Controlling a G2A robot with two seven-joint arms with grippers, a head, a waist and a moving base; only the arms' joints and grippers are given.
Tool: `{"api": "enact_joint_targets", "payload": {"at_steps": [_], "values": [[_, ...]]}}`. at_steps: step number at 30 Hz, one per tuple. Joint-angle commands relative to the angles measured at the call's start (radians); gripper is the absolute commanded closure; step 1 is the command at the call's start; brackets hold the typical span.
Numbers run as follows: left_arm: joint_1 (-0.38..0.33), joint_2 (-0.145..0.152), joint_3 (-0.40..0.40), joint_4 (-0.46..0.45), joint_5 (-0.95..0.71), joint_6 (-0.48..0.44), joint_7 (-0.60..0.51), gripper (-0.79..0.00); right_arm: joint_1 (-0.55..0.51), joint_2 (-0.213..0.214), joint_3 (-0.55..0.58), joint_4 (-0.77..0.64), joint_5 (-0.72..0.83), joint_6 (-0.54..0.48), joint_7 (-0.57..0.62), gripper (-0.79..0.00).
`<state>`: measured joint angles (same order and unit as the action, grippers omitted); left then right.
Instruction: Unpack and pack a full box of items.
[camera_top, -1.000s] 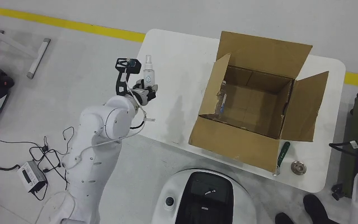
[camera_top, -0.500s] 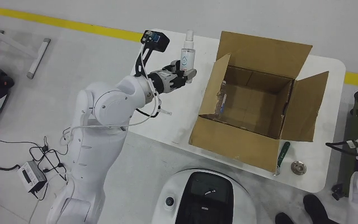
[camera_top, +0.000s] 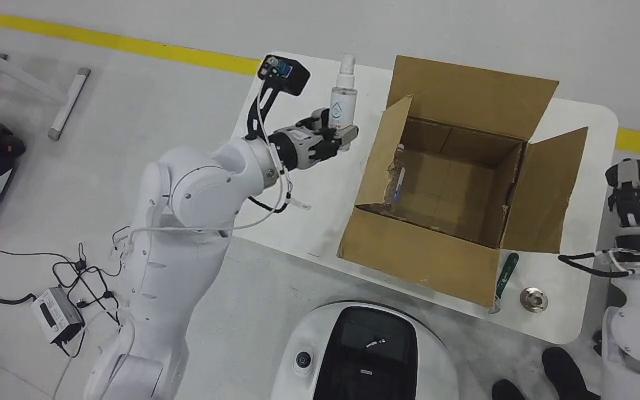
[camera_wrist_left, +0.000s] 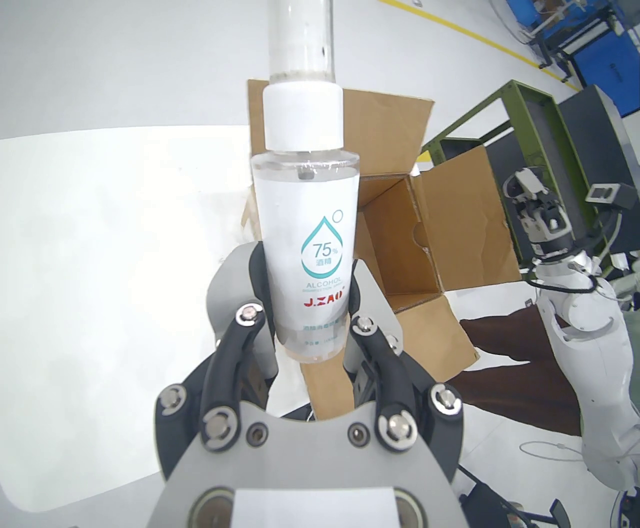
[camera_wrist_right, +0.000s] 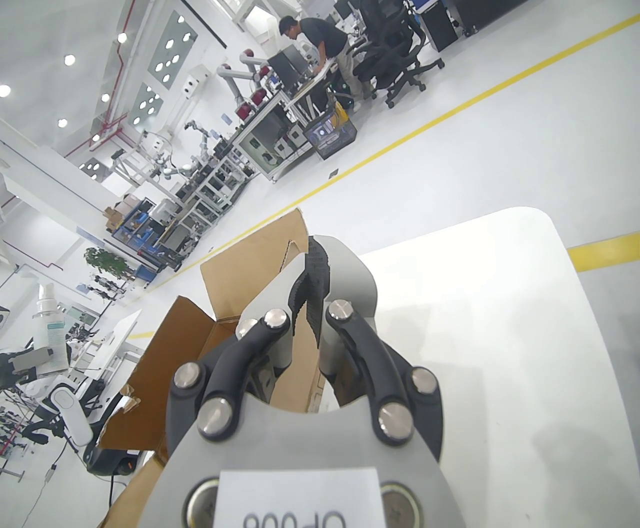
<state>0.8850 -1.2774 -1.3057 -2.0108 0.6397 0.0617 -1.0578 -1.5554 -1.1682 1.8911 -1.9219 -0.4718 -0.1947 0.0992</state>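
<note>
Clear alcohol spray bottle (camera_top: 343, 100) is clamped by its lower body in my left gripper (camera_top: 333, 135). I see it over the white table (camera_top: 300, 200) at upper centre of the top view, just left of the open cardboard box (camera_top: 470, 95). My right gripper (camera_wrist_right: 312, 280) is pinched together on nothing, off to the right of the box, by the table's right edge.
</note>
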Motion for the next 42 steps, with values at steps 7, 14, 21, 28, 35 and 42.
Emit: {"api": "enact_joint_targets", "payload": {"at_steps": [7,14,21,28,35,42], "values": [[-0.2,-0.037,0.2,0.136,-0.262,-0.066,0.046,0.0,0.025,0.001,0.013,0.012,-0.009,0.01,-0.007,0.0],[-0.293,-0.068,0.353,0.294,-0.358,0.0,0.004,0.0,0.031,0.002,0.055,0.024,-0.011,0.021,-0.018,0.0],[-0.328,-0.089,0.491,0.399,-0.324,0.049,-0.059,0.0,0.027,0.003,0.082,0.034,-0.002,0.014,-0.011,0.0],[-0.354,-0.104,0.557,0.48,-0.276,0.1,-0.072,0.0,0.028,0.003,0.09,0.034,0.002,0.014,-0.006,0.0],[-0.364,-0.112,0.557,0.542,-0.272,0.155,-0.054,0.0,0.024,0.001,0.086,0.033,0.01,0.01,-0.007,0.0],[-0.372,-0.115,0.578,0.553,-0.212,0.178,-0.068,0.0,0.019,0.0,0.087,0.032,0.014,0.005,-0.008,0.0]]}}
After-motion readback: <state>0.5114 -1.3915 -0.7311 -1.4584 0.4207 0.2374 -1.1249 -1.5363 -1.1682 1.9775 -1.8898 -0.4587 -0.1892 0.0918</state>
